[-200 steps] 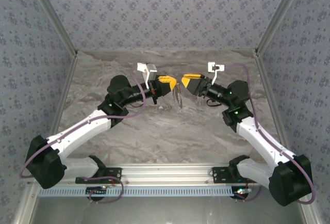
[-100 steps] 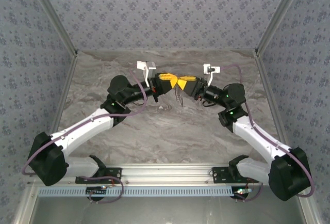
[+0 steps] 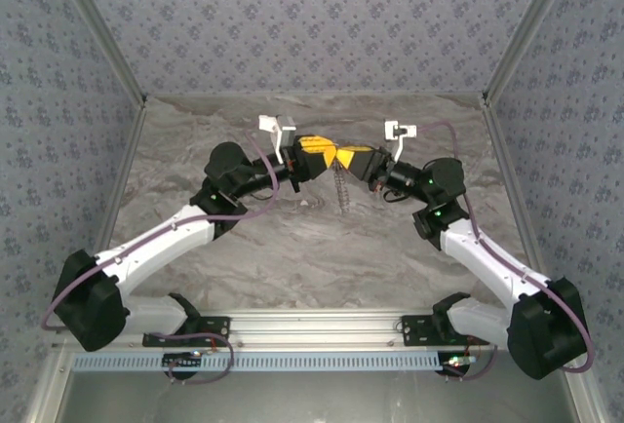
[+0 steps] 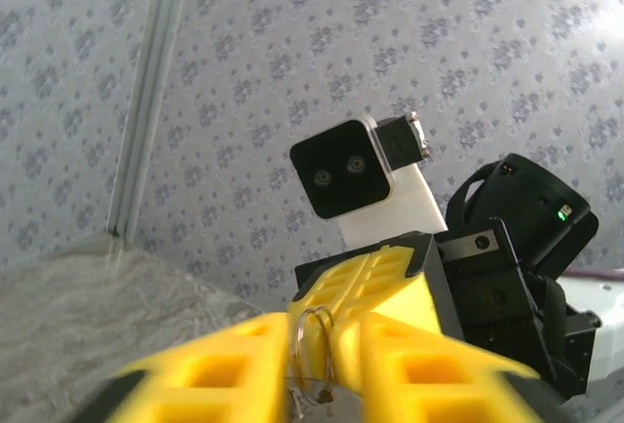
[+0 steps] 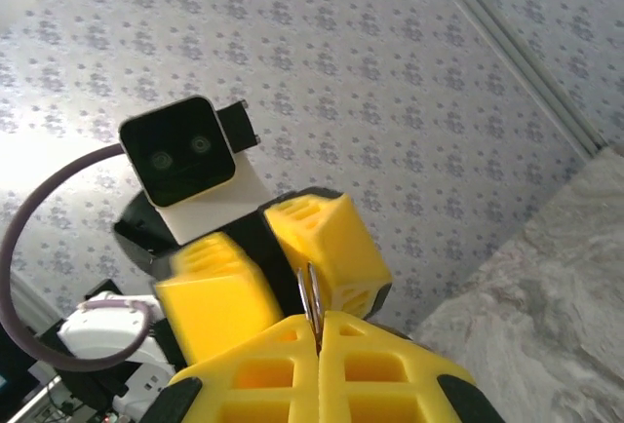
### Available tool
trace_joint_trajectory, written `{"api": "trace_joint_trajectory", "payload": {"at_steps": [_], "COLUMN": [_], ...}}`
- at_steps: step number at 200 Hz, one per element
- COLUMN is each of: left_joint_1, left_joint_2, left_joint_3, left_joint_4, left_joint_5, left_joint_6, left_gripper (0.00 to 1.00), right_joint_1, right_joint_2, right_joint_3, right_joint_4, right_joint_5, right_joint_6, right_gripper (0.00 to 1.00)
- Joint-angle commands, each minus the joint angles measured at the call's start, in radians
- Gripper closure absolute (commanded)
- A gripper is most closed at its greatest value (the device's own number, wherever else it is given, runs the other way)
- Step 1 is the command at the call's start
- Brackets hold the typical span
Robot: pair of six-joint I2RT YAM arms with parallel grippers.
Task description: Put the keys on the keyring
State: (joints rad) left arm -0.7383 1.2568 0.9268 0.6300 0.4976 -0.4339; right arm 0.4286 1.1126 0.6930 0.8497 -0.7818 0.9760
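Note:
High above the table my left gripper [image 3: 325,149] and right gripper [image 3: 349,157] meet tip to tip. The keyring [image 3: 341,189] dangles below them as a thin grey strand. In the left wrist view its thin wire ring [image 4: 314,337] stands between my left fingers [image 4: 224,369], with open space around it. The left gripper [image 4: 322,379] is opening. My right gripper [image 5: 319,330] is shut on the ring [image 5: 311,296], seen edge-on. The red-headed key is hidden.
The grey marbled table [image 3: 292,248] lies well below both grippers. Patterned walls [image 3: 312,23] enclose the back and sides, with metal corner posts [image 3: 517,53]. Each wrist view looks straight at the other arm's camera [image 4: 356,170] [image 5: 185,165].
The right gripper has moved left to meet the left gripper and closed on the ring. The left arm has barely moved. The hanging part now swings slightly lower.

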Motion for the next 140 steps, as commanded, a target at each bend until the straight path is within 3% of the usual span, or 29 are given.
{"api": "trace_joint_trajectory", "payload": {"at_steps": [1,29,71,107,140], "left_joint_1": [-0.001,0.033,0.094,0.113,0.121], "left_joint_2": [-0.084,-0.148,-0.157,-0.088,0.001], "left_joint_3": [0.03,0.066,0.166,0.301,0.409], "left_joint_4": [-0.126,-0.33,-0.611,-0.855,-1.005], "left_joint_5": [-0.079,-0.089,-0.019,0.077,0.178], "left_joint_6": [0.098,0.193,0.324,0.467,0.548], "left_gripper": [0.61,0.47,0.38,0.37,0.46], "right_joint_1": [-0.016,-0.018,-0.015,-0.009,0.008], "right_joint_2": [-0.064,-0.11,-0.087,-0.058,-0.034], "right_joint_3": [0.056,0.126,0.204,0.269,0.323], "right_joint_4": [-0.253,-0.654,-0.913,-1.072,-1.19], "right_joint_5": [0.016,0.068,0.138,0.137,0.103], "right_joint_6": [-0.123,-0.391,-0.578,-0.759,-0.889], "right_gripper": [1.0,1.0,1.0,1.0,1.0]}}
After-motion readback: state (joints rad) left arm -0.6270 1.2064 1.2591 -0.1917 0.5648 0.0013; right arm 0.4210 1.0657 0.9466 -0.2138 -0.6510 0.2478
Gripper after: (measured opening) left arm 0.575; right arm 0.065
